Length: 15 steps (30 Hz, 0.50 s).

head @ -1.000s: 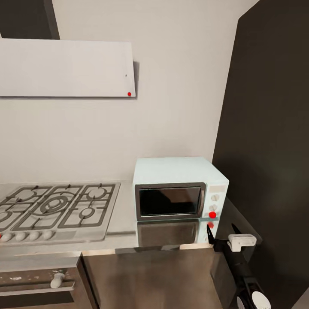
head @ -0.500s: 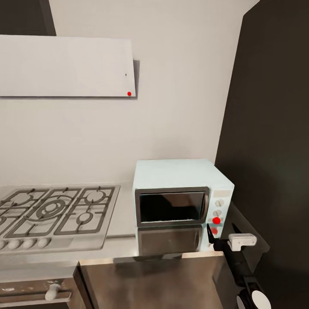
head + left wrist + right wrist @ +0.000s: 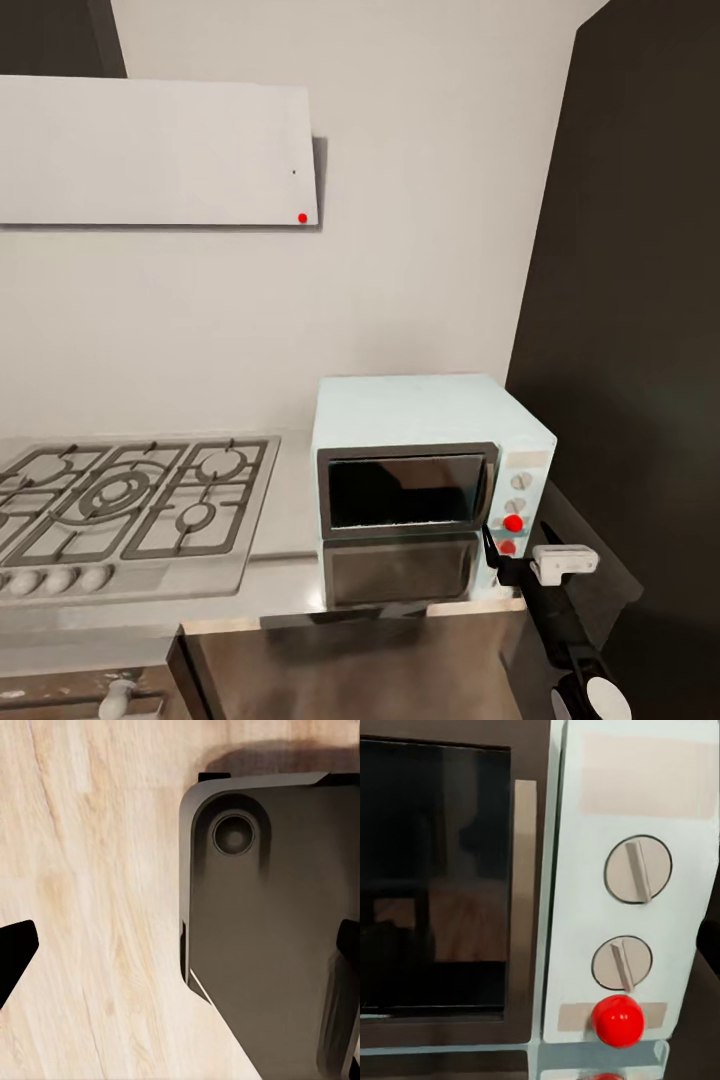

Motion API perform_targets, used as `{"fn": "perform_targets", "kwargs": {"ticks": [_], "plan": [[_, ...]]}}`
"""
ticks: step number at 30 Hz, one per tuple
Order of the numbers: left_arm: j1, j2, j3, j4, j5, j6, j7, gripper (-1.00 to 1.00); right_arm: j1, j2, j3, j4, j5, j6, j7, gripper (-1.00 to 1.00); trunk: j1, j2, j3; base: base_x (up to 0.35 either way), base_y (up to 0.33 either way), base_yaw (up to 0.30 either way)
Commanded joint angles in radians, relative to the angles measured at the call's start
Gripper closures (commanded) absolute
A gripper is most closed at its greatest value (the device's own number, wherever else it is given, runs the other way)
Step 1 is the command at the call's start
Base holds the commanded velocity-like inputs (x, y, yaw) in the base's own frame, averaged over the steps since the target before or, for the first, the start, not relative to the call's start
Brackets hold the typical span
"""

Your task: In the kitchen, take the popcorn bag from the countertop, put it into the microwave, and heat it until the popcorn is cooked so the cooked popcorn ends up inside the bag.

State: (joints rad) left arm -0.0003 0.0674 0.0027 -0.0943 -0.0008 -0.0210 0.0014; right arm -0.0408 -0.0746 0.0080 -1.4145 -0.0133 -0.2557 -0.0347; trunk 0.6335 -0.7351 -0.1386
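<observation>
Plainly, pale blue microwave [image 3: 430, 480], door shut

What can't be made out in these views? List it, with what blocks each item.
1. Contents of the microwave: in the head and right wrist views, the dark, reflective glass door hides the inside.
2. Settings of the knobs: in the right wrist view, no scale or lettering is legible around them.
3. Left part of the gas hob: in the head view, it is cut off by the picture's left edge.
</observation>
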Motion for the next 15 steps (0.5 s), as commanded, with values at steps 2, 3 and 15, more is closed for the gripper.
{"fn": "perform_targets", "kwargs": {"ticks": [2, 3, 15], "plan": [[-0.001, 0.000, 0.000, -0.001, 0.000, -0.002, 0.000, -1.00, -0.001, -0.001, 0.001, 0.002, -0.002, -0.002, -0.004, -1.00, 0.001, -0.001, -0.001, 0.229, 0.001, 0.000], [0.000, 0.000, 0.000, -0.001, 0.000, -0.002, 0.000, -1.00, -0.001, -0.001, 0.001, 0.003, -0.002, -0.002, -0.004, -1.00, 0.001, -0.001, -0.001, 0.091, 0.000, 0.000], [0.000, 0.000, 0.000, -0.001, 0.000, -0.002, 0.000, -1.00, -0.001, -0.001, 0.001, 0.013, -0.002, -0.002, -0.002, -1.00, 0.001, -0.001, -0.001, 0.157, 0.011, 0.000]]}}
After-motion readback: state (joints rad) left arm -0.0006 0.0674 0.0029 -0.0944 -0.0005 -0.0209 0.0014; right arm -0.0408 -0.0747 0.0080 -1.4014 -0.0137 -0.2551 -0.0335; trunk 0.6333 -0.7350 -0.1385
